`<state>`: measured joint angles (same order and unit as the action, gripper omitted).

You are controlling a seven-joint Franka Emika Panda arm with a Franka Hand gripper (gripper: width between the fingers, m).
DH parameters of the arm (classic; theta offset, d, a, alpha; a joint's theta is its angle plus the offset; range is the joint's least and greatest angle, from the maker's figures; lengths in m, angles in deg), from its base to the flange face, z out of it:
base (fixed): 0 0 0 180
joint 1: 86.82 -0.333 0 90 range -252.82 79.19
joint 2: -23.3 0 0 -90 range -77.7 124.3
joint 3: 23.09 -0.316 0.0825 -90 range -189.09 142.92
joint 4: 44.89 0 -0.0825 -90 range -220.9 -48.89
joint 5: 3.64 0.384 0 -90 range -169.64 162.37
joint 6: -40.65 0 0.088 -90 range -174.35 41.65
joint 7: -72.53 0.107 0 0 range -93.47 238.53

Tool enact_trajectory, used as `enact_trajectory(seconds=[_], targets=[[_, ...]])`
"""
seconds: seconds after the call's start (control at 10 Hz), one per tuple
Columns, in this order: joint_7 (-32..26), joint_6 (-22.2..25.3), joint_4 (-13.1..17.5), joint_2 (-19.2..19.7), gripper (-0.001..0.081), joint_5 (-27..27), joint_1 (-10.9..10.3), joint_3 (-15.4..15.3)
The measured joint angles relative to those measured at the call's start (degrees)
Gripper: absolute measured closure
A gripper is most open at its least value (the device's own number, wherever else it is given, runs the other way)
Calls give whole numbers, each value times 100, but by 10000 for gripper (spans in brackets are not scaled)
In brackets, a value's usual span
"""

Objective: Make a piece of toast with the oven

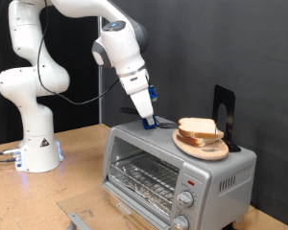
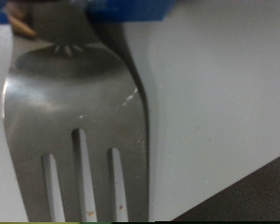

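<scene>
The silver oven [image 1: 173, 172] stands at the exterior view's right; its wire rack [image 1: 144, 177] shows through the front. Bread slices [image 1: 200, 128] lie stacked on a wooden plate [image 1: 204, 149] on the oven's top; no single slice apart from them shows. My gripper [image 1: 147, 117] points down at the oven's top, to the exterior view's left of the plate, with a blue part [image 1: 152, 95] beside it. The wrist view is filled by a metal fork [image 2: 79, 112] seen very close over the pale oven top [image 2: 224, 103], with my blue fingertips [image 2: 131, 9] at its handle end.
A black stand [image 1: 224, 113] rises behind the plate on the oven. Two knobs [image 1: 185, 199] sit on the oven's front right. The arm's white base [image 1: 34, 144] stands on the wooden table [image 1: 77, 168] at the exterior view's left. A metal piece [image 1: 79, 218] lies near the front edge.
</scene>
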<state>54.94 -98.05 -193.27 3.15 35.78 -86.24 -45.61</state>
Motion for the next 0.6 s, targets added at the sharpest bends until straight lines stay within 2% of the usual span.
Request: enact_trajectory(seconds=[0.6], targets=[[42,-3,-14,15,-3,-11,3,0]])
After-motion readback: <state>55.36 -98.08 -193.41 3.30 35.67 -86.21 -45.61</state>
